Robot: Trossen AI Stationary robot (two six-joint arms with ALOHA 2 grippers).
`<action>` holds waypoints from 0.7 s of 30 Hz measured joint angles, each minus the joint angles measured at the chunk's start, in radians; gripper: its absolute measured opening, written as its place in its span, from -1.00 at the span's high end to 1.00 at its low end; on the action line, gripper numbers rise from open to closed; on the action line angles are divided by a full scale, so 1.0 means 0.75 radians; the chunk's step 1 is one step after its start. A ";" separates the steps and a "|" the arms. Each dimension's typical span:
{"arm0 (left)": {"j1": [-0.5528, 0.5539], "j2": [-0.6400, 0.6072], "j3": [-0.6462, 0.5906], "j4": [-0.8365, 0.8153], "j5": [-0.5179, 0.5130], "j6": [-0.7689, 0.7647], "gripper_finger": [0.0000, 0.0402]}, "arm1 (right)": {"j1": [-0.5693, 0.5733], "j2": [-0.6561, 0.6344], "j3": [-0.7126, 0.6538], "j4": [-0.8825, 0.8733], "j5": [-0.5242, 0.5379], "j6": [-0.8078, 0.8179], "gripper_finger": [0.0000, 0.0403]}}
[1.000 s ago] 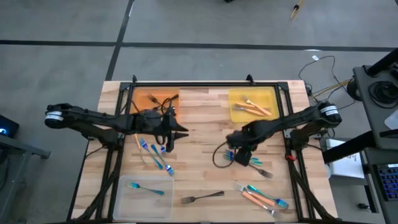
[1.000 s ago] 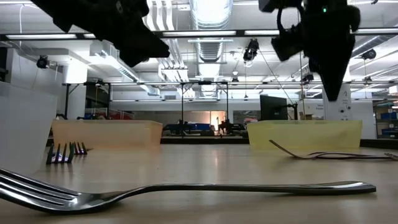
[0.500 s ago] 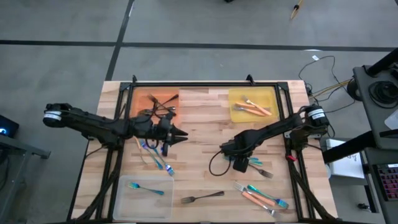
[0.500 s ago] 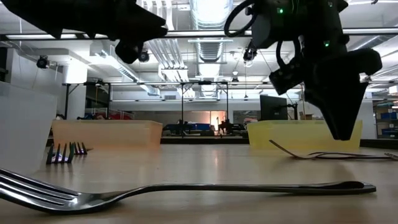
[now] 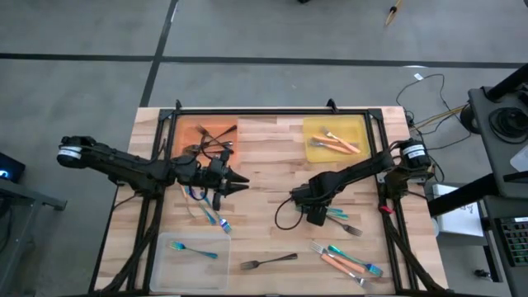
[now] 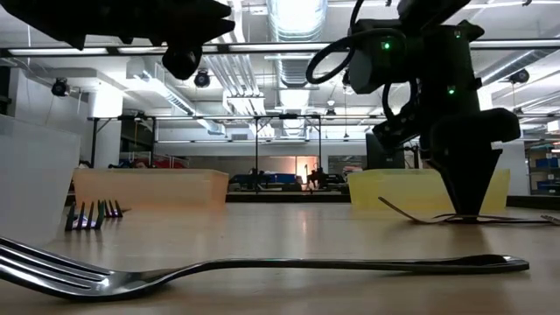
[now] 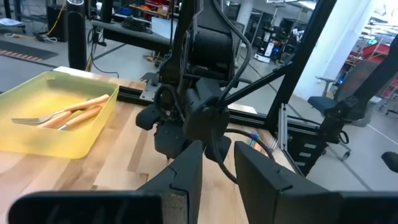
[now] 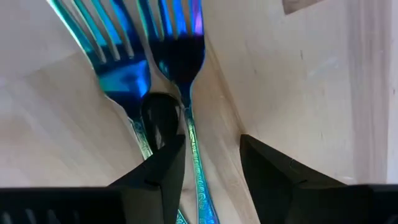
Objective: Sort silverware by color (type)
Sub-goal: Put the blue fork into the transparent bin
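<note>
Right gripper (image 5: pixel 314 216) is sitting low on the pale wooden counter (image 5: pixel 264 165), just below-left of the yellow tray (image 5: pixel 335 139) as the high view shows it, over a pair of shiny blue-teal forks (image 8: pixel 180 68). Its fingers (image 8: pixel 273 171) are standing apart, straddling one fork's neck and not yet clamped on it. My read: this is the pick step for a blue-teal fork. The next move calls for closing on that one stem only; the second fork is lying touching it and could get dragged along.

Left gripper (image 5: pixel 233 179) is hovering just below the orange tray (image 5: pixel 183 130), fingers (image 7: pixel 180 177) slightly apart, nothing visible between them.

Counts from the high view, approximate:
- Yellow tray: three orange-handled utensils (image 5: pixel 338 143).
- Orange tray: a tangle of dark grey metal forks (image 5: pixel 213 138); I can't count them.
- Clear tray (image 5: pixel 165 266), near left corner: one blue-teal fork (image 5: pixel 194 249).
- Loose dark grey fork (image 5: pixel 268 262), just right of the clear tray: one.
- Loose blue-teal under the left arm: about three.
- Near right corner: a mixed pile (image 5: pixel 348 261) of about four, orange-handled and blue-teal.

Plenty is still unsorted; the task looks roughly mid-way.
</note>
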 joint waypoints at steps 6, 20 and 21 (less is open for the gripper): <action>-0.006 0.000 0.005 0.000 -0.001 0.008 0.63 | -0.044 0.000 -0.015 0.032 -0.022 -0.036 0.42; -0.079 -0.105 0.006 0.149 -0.001 0.154 0.63 | -0.196 -0.003 -0.028 0.058 -0.011 -0.128 0.95; -0.085 -0.120 0.006 0.143 -0.002 0.156 0.63 | -0.197 -0.005 -0.024 0.058 0.013 -0.137 0.95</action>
